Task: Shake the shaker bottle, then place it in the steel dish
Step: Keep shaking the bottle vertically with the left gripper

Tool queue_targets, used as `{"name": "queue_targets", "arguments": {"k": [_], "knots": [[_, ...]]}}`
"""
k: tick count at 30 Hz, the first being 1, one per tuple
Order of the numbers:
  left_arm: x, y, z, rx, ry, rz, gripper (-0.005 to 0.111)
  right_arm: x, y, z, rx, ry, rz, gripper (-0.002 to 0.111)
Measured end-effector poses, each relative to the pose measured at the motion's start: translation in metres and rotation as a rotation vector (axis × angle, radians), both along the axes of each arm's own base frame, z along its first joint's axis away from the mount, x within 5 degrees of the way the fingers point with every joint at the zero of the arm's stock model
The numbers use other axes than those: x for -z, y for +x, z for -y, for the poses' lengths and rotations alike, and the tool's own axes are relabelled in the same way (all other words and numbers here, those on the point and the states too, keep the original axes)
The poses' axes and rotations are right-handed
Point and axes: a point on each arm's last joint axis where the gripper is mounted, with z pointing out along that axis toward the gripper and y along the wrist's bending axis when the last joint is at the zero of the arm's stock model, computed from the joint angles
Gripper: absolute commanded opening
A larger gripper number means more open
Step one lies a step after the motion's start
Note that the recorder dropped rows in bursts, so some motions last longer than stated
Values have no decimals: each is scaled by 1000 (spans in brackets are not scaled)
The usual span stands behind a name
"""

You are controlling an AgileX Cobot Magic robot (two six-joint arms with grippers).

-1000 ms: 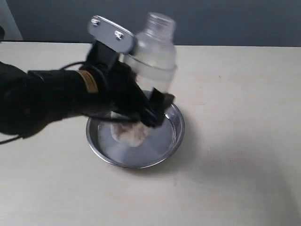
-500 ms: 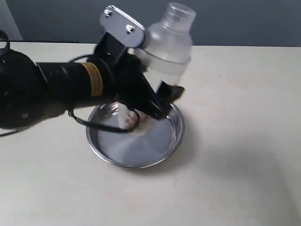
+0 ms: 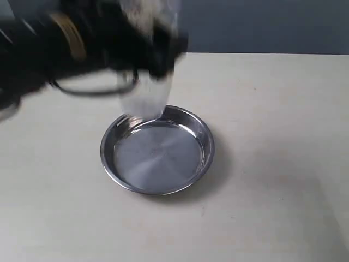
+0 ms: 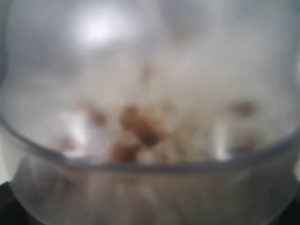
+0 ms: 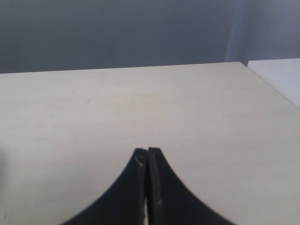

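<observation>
The steel dish (image 3: pixel 163 155) lies empty on the tan table, a little left of centre. Above its far rim, my left gripper (image 3: pixel 158 52) is a dark motion-blurred mass shut on the shaker bottle (image 3: pixel 146 93). The bottle is blurred too: its frosted part hangs down toward the dish rim and brownish granules show at the top edge of the view. In the left wrist view the shaker bottle (image 4: pixel 150 93) fills the picture, with brown-pink granules (image 4: pixel 136 126) against its wall; the dark fingers show at the two bottom corners. My right gripper (image 5: pixel 147 151) is shut with nothing in it, above bare table.
The tan table (image 3: pixel 272 164) stretches right of and in front of the dish. A dark grey wall (image 3: pixel 262 24) runs behind it. The right wrist view shows the table's far edge (image 5: pixel 187 65) and a white surface (image 5: pixel 281 77) beyond one corner.
The left arm has swung up and to the left with the bottle, raising it higher above the dish. The granules now show at the top instead of low in the bottle.
</observation>
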Motion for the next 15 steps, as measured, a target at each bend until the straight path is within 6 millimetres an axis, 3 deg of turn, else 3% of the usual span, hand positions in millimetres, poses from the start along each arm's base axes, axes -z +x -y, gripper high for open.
{"name": "queue_targets", "arguments": {"k": [1,2,3,4,6,8,9,10,13,14,15], "knots": [[19,-1,-1,-11,55,-83,0,0,0,0,0,0,0,-1],[27,-2,-3,-19,91,-125,0,0,0,0,0,0,0,-1],[19,-3,-4,-11,110,-100,0,0,0,0,0,0,0,-1],[3,-4,-5,-1,103,-43,0,0,0,0,0,0,0,-1],[-47,-9,-7,15,4,146,0,0,0,0,0,0,0,-1],[-68,-14,-9,16,-87,222,0,0,0,0,0,0,0,-1],[-62,-14,-8,14,-113,208,0,0,0,0,0,0,0,-1],[-44,-12,-6,8,-111,153,0,0,0,0,0,0,0,-1],[29,-6,-4,-45,-10,-127,0,0,0,0,0,0,0,-1],[41,-7,-6,-54,30,-188,0,0,0,0,0,0,0,-1],[36,-8,-7,-50,41,-177,0,0,0,0,0,0,0,-1]]}}
